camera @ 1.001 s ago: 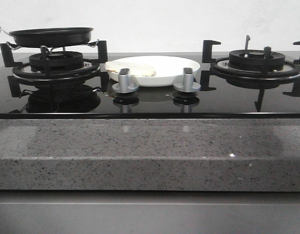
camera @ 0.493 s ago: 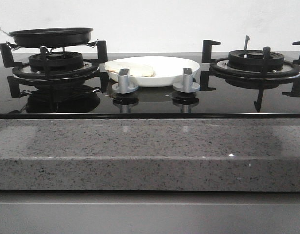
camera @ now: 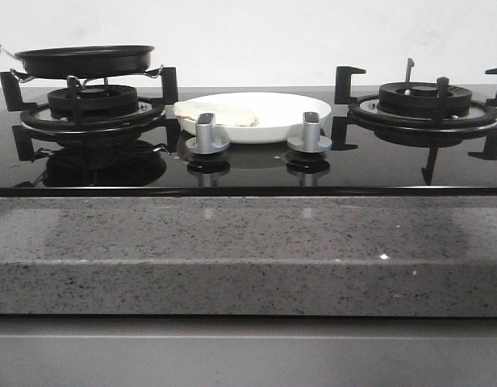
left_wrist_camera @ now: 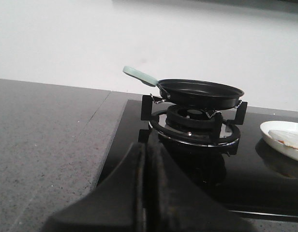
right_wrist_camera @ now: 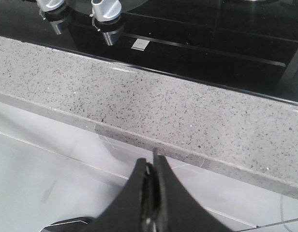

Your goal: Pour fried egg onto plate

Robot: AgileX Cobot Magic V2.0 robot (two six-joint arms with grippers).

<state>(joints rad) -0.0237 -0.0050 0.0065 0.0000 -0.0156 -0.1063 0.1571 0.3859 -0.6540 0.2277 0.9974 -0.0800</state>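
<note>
On plate (camera: pixel 273 109), fried egg (camera: pixel 220 113), left pincer (left_wrist_camera: pixel 145 159) fully shut

My left gripper (left_wrist_camera: pixel 143 193) shows only in its own wrist camera: two black fingers (left_wrist_camera: pixel 121 191), matte and a little scuffed, broad at the base and narrowing upward into a wedge, with a thin dark seam running between them. My right gripper (right_wrist_camera: pixel 151 193) has the same build, two black fingers (right_wrist_camera: pixel 175 200) tapering to a narrow tip; one tip stands slightly taller than the other, and a pale glint sits in the seam between them. I can make out no cables, screws or markings on either. In the front camera none of me appears.
</note>
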